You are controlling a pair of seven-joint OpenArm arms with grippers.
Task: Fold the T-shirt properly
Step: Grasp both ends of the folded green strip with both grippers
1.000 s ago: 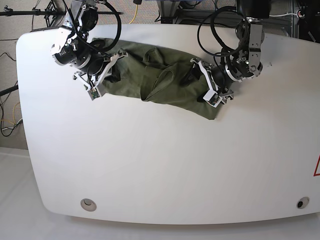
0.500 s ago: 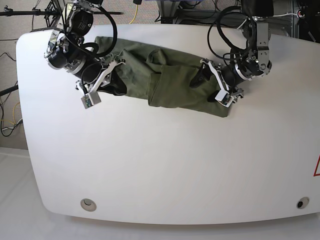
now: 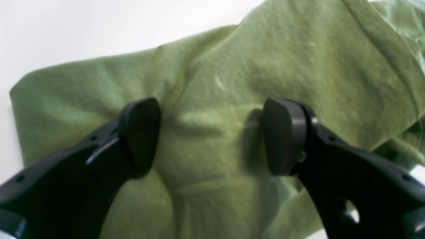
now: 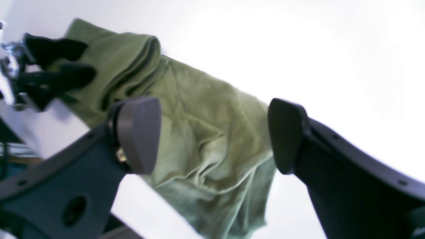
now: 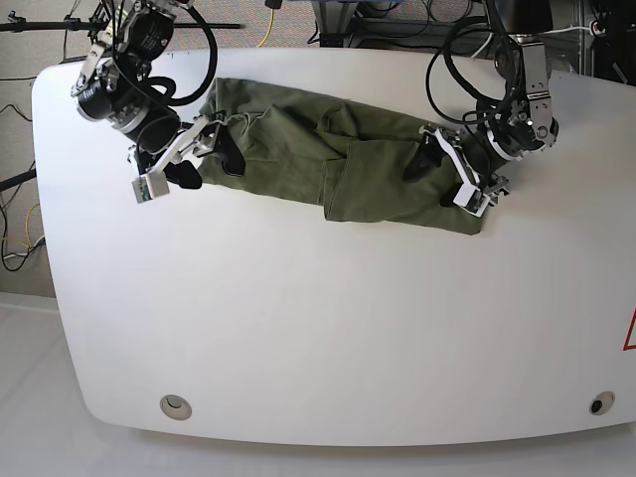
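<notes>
The olive-green T-shirt (image 5: 328,149) lies as a long, wrinkled strip across the back of the white table (image 5: 318,318). My left gripper (image 5: 443,177) is at its right end. In the left wrist view it (image 3: 212,136) is open, with the fingers spread on the cloth (image 3: 265,59) and nothing pinched. My right gripper (image 5: 206,159) is at the shirt's left end. In the right wrist view it (image 4: 212,132) is open and empty, with the shirt (image 4: 199,109) beyond it and the other gripper (image 4: 64,61) far off. The collar and label are hidden.
Two round holes (image 5: 176,404) (image 5: 597,403) sit near the table's front edge. Cables and stands (image 5: 268,20) crowd the space behind the back edge. A red mark (image 5: 630,333) is at the table's right edge.
Both arms have moved apart, outward. The bunched shirt is now drawn out into a longer, flatter strip and has shifted to the right.
</notes>
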